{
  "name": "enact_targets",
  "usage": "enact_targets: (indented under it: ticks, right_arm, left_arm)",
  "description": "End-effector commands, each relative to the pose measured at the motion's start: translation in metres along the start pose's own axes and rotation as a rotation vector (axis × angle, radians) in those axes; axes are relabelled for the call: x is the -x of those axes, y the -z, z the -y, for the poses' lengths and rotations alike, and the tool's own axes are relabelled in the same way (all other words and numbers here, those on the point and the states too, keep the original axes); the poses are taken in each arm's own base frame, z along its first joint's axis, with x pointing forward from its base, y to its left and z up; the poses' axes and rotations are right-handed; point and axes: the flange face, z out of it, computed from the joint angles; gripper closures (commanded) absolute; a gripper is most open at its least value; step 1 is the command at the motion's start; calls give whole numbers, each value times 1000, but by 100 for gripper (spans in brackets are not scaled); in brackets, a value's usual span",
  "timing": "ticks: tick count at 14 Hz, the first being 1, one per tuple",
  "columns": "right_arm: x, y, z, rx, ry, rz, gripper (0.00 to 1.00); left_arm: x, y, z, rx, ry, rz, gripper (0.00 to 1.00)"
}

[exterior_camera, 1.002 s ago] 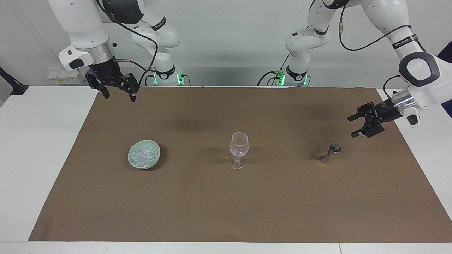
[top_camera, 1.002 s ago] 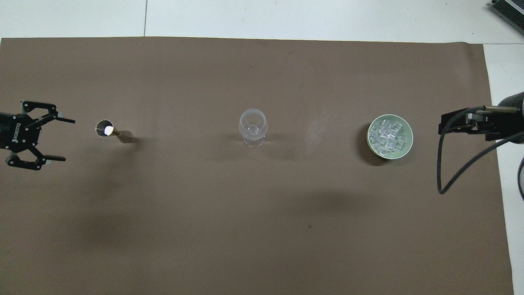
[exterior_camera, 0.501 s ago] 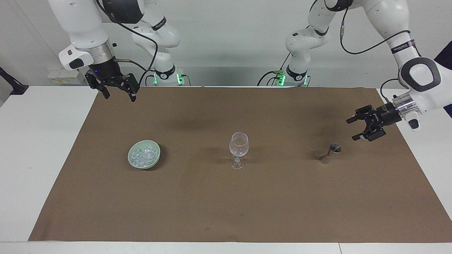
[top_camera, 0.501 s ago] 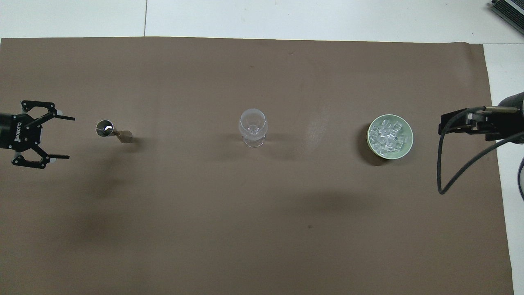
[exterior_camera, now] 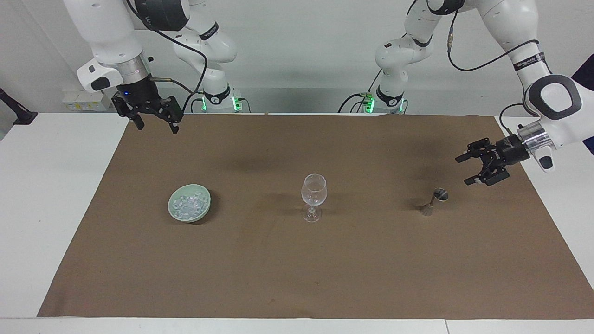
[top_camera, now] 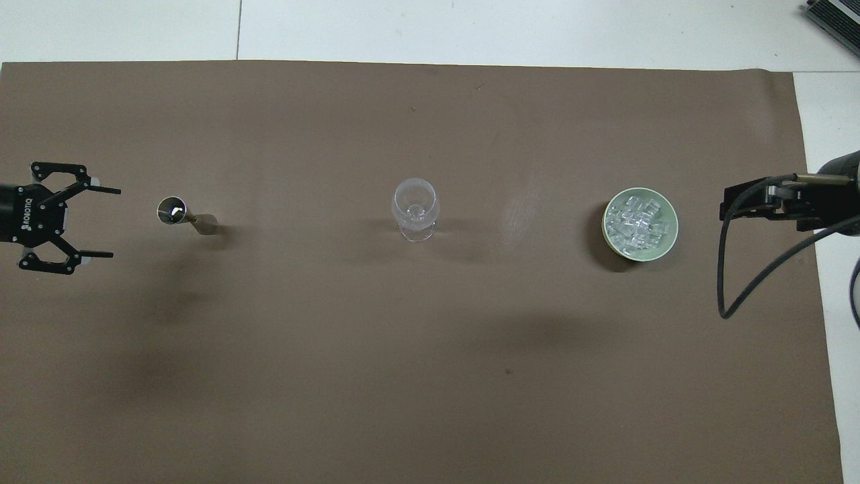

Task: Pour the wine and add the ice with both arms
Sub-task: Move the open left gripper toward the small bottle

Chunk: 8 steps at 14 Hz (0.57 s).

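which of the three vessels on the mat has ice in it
The pale green bowl, toward the right arm's end, holds the ice; wine glass and metal jigger hold none.

The black clawed left gripper (exterior_camera: pixel 468 170) points toward 3 o'clock, fingers spread; the black right gripper (exterior_camera: pixel 157 125) hangs down, fingers spread.

Ice (exterior_camera: pixel 188 205) (top_camera: pixel 638 222): a heap of small clear-whitish chunks is held in a pale green bowl (exterior_camera: pixel 206 205) (top_camera: pixel 669 238), which is set on the brown mat toward the right arm's end of the table.
Glass (exterior_camera: pixel 314 194) (top_camera: pixel 416 208): a clear stemmed wine glass is stood upright at mid-table, level with the bowl; no chunks are seen in it.
Jigger (exterior_camera: pixel 435 200) (top_camera: pixel 185 215): a small metal measure, flared at both ends, is stood upright with its mouth up toward the left arm's end, in line with the glass and well apart from it.
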Motion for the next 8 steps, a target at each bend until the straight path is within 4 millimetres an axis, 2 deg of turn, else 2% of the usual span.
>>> enact_targets:
  ticks: [1, 3, 8]
  right_arm:
    - [4, 1, -6, -5, 14, -9, 0]
    - [4, 1, -6, -5, 14, -10, 0]
    - [4, 1, -6, -5, 14, -10, 0]
  left_arm:
    - [4, -6, -11, -69, -49, -42, 0]
    - [6, -8, -12, -79, -51, -35, 0]
    - [-8, -3, -4, -26, 49, -5, 0]
